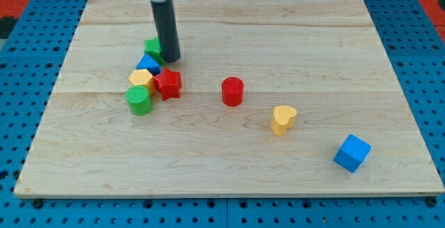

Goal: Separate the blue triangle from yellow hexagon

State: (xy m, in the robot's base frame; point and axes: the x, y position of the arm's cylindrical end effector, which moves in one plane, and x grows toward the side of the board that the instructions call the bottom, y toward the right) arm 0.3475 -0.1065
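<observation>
The blue triangle [148, 64] sits toward the surface's [313, 40] far-left corner, touching the yellow hexagon [141, 78]. My tip [170, 58] stands just beside the triangle; there is no pincer, so no opening to report.

Risk: the red star [168, 83] and two green blocks crowd close; a push could drag the hexagon along.

Count: two blue, two yellow, two red, two green.
</observation>
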